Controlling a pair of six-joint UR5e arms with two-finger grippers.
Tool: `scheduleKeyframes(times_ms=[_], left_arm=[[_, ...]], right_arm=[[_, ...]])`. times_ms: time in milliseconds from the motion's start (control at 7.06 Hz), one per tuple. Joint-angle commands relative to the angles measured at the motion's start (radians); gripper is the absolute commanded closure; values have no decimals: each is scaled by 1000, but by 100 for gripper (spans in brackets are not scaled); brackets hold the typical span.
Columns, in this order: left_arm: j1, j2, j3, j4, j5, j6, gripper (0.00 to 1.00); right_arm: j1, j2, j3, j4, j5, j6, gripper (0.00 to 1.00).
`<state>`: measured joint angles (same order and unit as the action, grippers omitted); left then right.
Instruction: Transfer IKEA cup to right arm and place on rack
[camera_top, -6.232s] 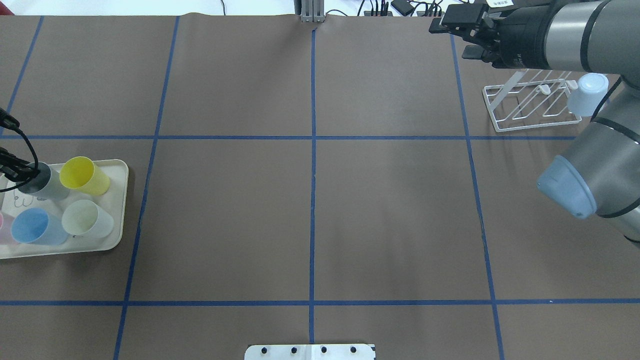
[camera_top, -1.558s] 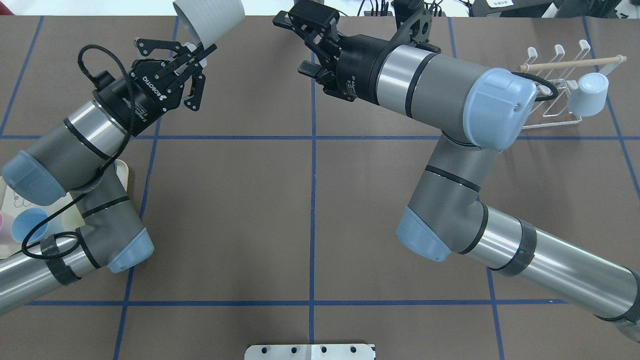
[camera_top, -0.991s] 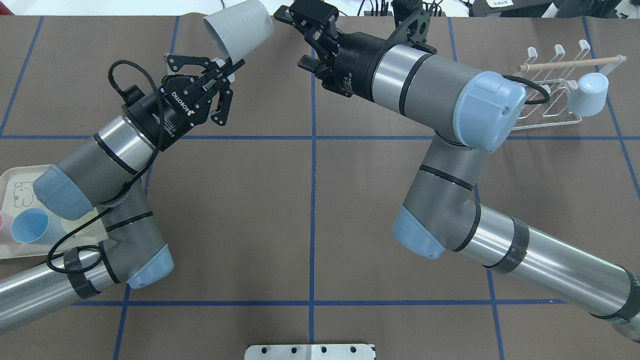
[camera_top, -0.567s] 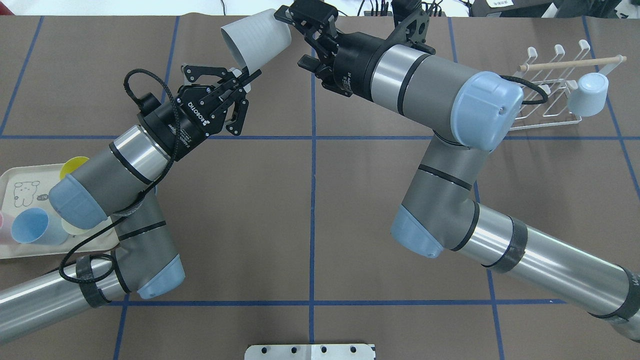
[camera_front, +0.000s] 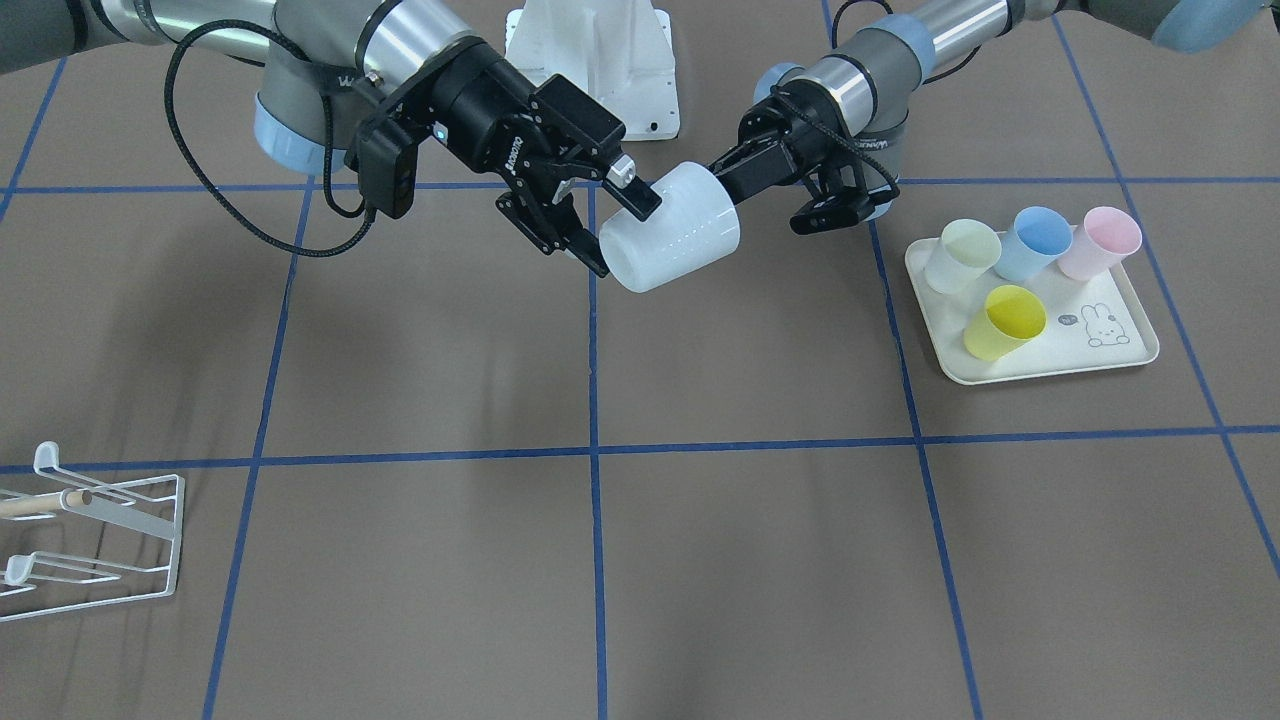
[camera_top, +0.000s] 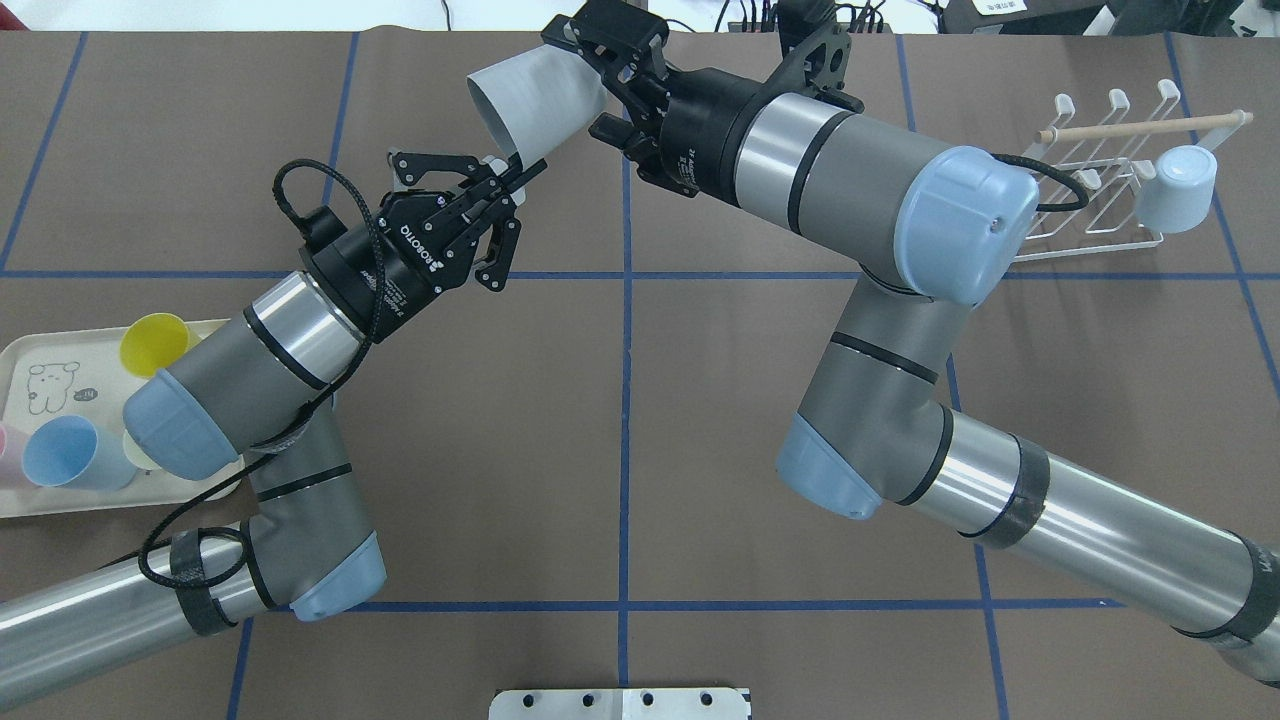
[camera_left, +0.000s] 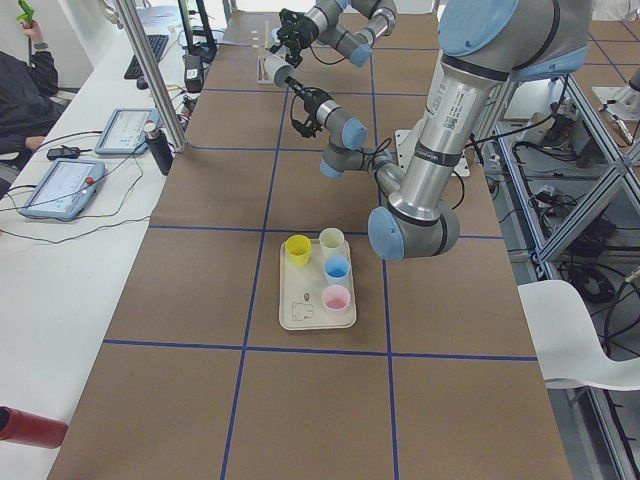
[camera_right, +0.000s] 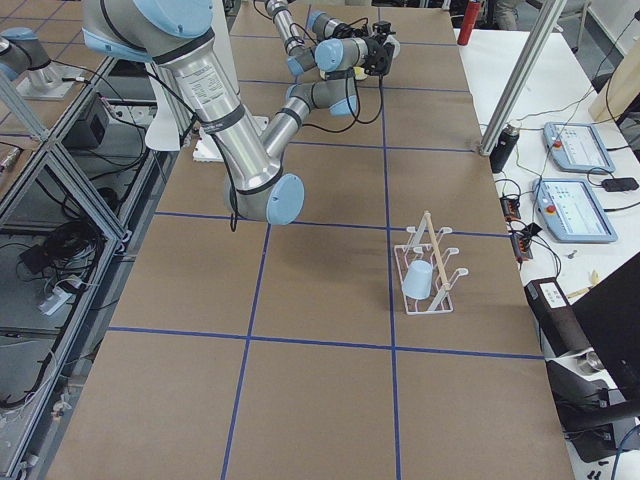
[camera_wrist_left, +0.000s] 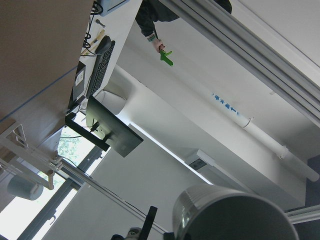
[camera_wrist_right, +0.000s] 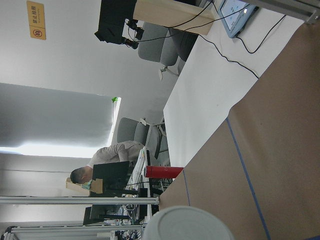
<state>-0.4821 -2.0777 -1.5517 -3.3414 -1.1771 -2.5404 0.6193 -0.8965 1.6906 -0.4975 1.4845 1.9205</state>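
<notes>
The handover is taking place in the air, near the middle of the worktop's edge far from the robot. The left claw (camera_front: 722, 180) is pinching the white IKEA cup (camera_front: 672, 232) by its rim. The right claw (camera_front: 626, 238) is standing wide around its closed end. Next, I think, it needs closing firmly before the left one lets go.

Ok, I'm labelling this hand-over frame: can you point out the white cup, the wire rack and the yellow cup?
white cup (camera_front: 672, 230): front-facing view, on its side wall.
wire rack (camera_top: 1140, 127): overhead view, on its wooden dowel.
yellow cup (camera_front: 1015, 308): front-facing view, inside its opening.
</notes>
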Motion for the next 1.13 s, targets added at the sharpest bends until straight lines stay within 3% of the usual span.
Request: scheduleKeyframes(times_ms=[0, 991], left_arm=[[20, -2, -1, 0, 27, 2, 100], [48, -19, -5, -1, 36, 5, 100]], right_arm=[[-4, -1, -2, -1, -1, 2, 1], [-4, 1, -3, 0, -1, 3, 4]])
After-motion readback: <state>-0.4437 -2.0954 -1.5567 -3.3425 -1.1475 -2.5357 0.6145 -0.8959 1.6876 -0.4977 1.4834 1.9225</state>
